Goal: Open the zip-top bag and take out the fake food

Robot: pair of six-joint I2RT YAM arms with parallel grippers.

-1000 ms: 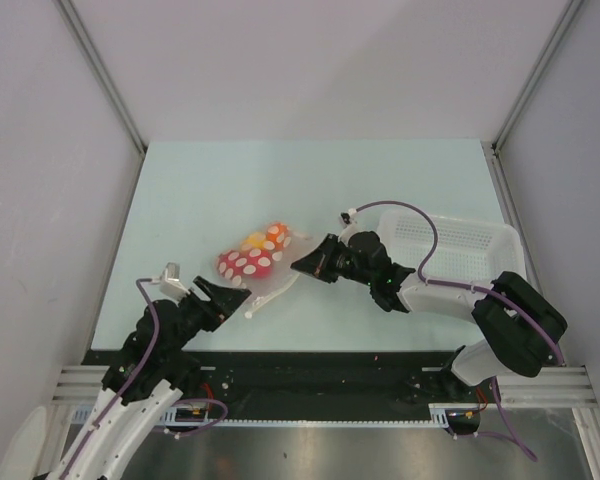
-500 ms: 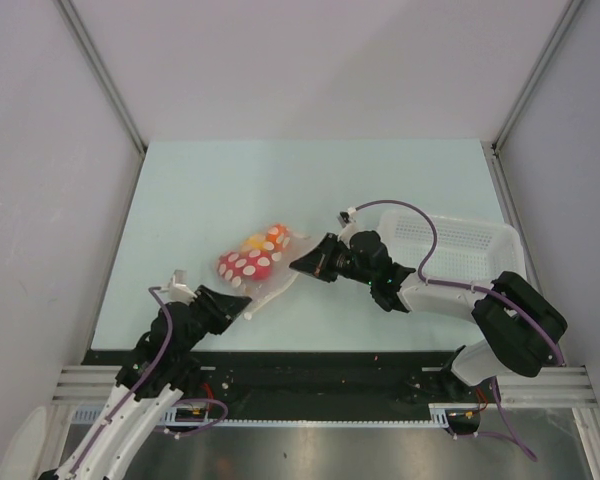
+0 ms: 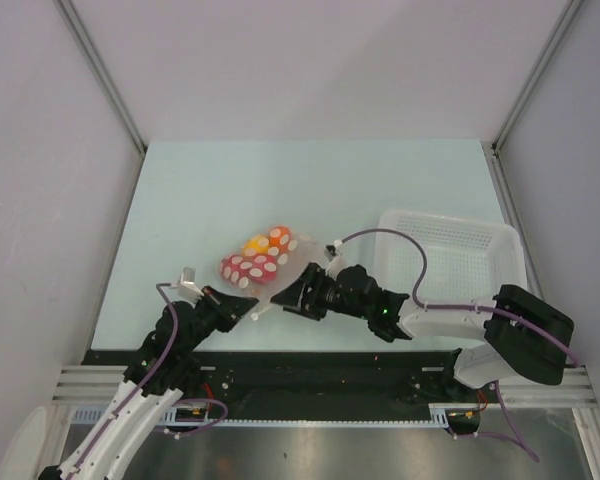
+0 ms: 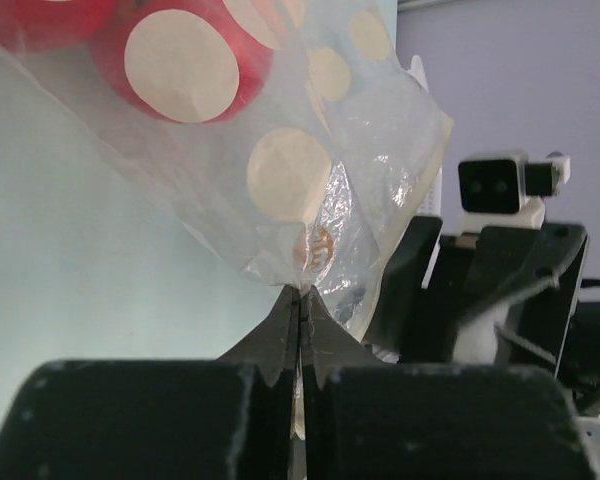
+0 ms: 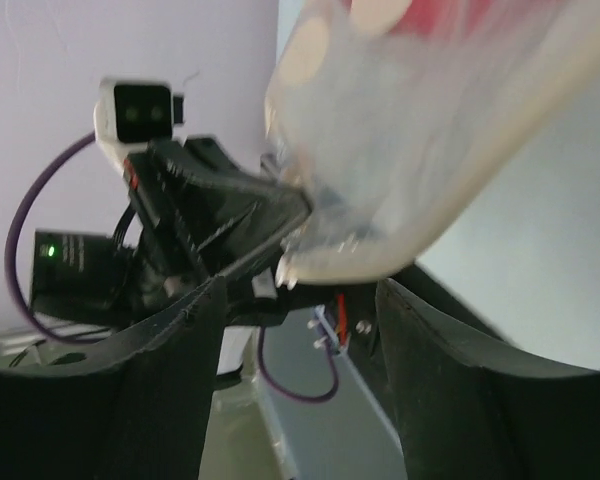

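The zip-top bag (image 3: pixel 268 262), clear with white dots, lies on the table's near middle. The fake food shows through it: red (image 3: pixel 243 268), orange (image 3: pixel 279 240) and yellow (image 3: pixel 252 243) balls. My left gripper (image 3: pixel 246 306) is shut on the bag's near edge; in the left wrist view its jaws (image 4: pixel 300 292) pinch the thin plastic (image 4: pixel 280 190) below a red ball (image 4: pixel 180 55). My right gripper (image 3: pixel 286 297) is open at the bag's near right edge. In the right wrist view the fingers (image 5: pixel 180 350) stand apart, and the bag's rim (image 5: pixel 400 170) hangs just ahead of them.
A white perforated basket (image 3: pixel 450 250) stands at the right, behind the right arm. The two grippers sit close together, facing each other at the bag's near edge. The table's front edge (image 3: pixel 310 352) runs just in front of them.
The left gripper closed on the bag's near edge. The right gripper let go of the bag's right side, opened, and swung nearer and left toward the left gripper.
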